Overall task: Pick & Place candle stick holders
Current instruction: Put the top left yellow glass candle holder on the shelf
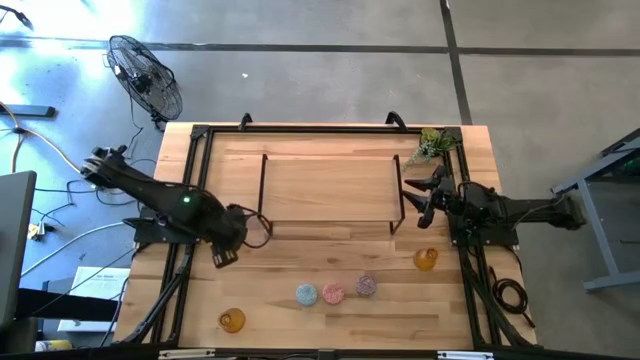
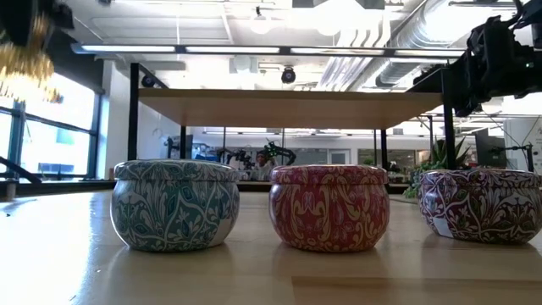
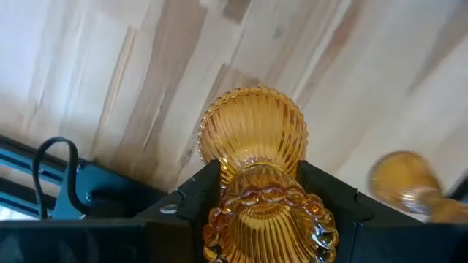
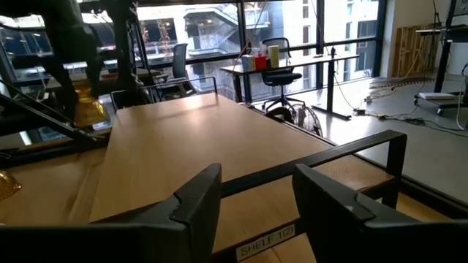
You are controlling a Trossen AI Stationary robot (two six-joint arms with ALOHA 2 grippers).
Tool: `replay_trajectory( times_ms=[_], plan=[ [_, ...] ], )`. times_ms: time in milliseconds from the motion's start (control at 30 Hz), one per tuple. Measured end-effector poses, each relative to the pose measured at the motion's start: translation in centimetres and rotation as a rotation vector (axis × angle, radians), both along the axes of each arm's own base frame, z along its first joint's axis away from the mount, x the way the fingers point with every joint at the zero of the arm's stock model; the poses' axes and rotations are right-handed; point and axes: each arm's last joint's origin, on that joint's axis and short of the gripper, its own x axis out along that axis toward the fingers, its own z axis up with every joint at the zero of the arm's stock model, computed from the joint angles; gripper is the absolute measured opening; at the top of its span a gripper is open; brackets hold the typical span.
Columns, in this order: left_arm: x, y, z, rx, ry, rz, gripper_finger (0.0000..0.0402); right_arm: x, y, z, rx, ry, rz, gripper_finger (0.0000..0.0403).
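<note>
Left gripper (image 3: 256, 201), fingers clamped on an amber candle stick holder (image 3: 254, 135) at lower left of the overhead frame, should travel level and slowly; right gripper (image 4: 256, 197) waits part-open, empty.

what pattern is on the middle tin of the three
Red-and-cream leafy swirls on the middle tin; the low view shows it best.

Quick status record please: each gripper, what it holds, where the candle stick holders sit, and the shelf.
left gripper: shut on an amber holder, raised above the table's left side
right gripper: open, empty, by the shelf's right end
shelf: top bare
pastel holders: blue, pink, purple, in a row at front centre
other amber holders: one front left, one front right
plant sprig: back right corner
</note>
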Motion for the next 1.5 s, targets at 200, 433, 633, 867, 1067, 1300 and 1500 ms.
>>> replay_trajectory(
  times_ms=[200,433,633,867,1067,1300,1500],
  plan=[
    [-0.6,-0.2,4.2,0.030,-0.123,-0.016,0.0151,0.1,0.1,0.4,0.003,-0.040,0.046,0.0165],
    [-1.4,0.4,7.3,0.092,-0.198,-0.034,0.0151,0.1,0.1,0.4,-0.005,-0.038,0.049,0.0165],
    [-1.4,0.8,9.7,0.182,-0.311,-0.108,0.0151,0.1,0.1,0.3,-0.007,-0.032,0.049,0.0165],
    [-0.5,0.7,12.2,0.320,-0.405,-0.210,0.0151,0.1,0.1,0.3,-0.006,-0.028,0.046,0.0165],
    [1.9,1.0,13.0,0.398,-0.388,-0.258,0.0151,0.1,0.1,0.3,-0.005,-0.029,0.046,0.0165],
    [5.9,2.7,12.0,0.439,-0.264,-0.358,0.0151,0.1,0.1,0.3,-0.005,-0.028,0.046,0.0165],
    [8.5,5.2,11.0,0.418,-0.170,-0.408,0.0151,0.1,0.1,0.1,-0.003,-0.012,0.045,0.0165]
  ],
)
